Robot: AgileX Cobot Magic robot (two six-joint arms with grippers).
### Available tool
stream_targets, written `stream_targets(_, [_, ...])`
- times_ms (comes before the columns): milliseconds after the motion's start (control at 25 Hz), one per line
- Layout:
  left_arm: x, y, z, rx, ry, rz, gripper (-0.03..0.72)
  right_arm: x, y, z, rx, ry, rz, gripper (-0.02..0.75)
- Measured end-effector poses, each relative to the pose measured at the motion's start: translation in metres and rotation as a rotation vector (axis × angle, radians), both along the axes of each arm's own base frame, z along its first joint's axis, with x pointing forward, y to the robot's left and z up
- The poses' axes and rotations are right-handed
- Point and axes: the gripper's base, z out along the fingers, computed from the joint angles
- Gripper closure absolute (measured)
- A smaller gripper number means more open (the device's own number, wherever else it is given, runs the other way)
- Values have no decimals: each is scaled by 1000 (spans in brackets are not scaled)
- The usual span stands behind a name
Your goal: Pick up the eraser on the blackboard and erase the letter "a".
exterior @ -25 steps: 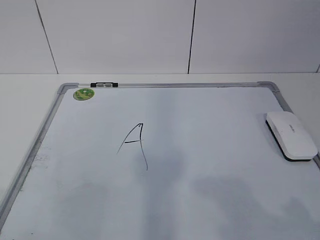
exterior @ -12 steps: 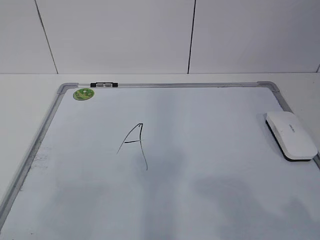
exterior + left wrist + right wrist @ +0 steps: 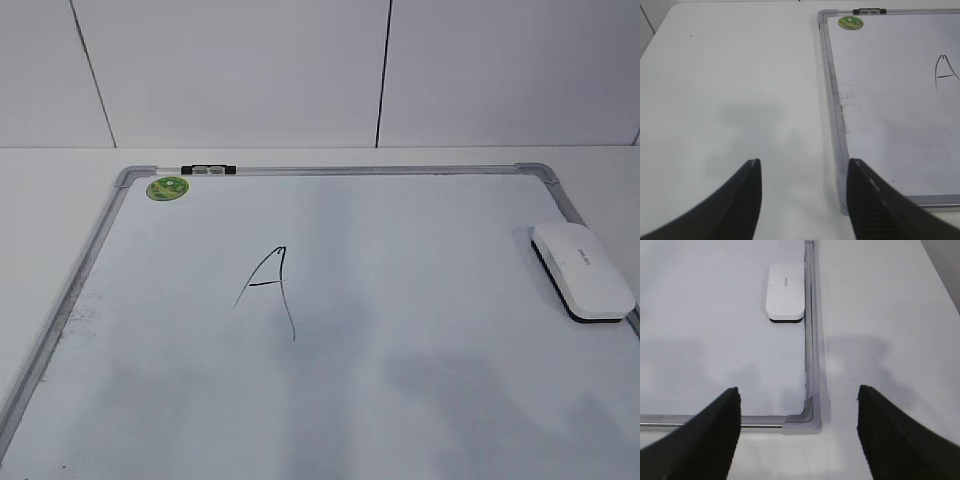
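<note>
Eraser [image 3: 785, 291] at my right fingers' [image 3: 799, 432] twelve o'clock — untouched.
Looks light, rigid, slick plastic; I'd pinch its long sides — both fingers spread wide, empty.

The blackboard [image 3: 420, 330] is laid flat on the desk [image 3: 50, 190]. The eraser [image 3: 582, 270] is set on it against the right frame edge. The letter [image 3: 268, 290] is written left of centre, well apart from the eraser.
</note>
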Motion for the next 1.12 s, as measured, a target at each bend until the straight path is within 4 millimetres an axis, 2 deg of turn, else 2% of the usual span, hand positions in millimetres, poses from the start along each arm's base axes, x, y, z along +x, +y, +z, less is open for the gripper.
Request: stream_targets(1120, [0,0,0,-6,0,4,276,0,0,0,1,0,1,160])
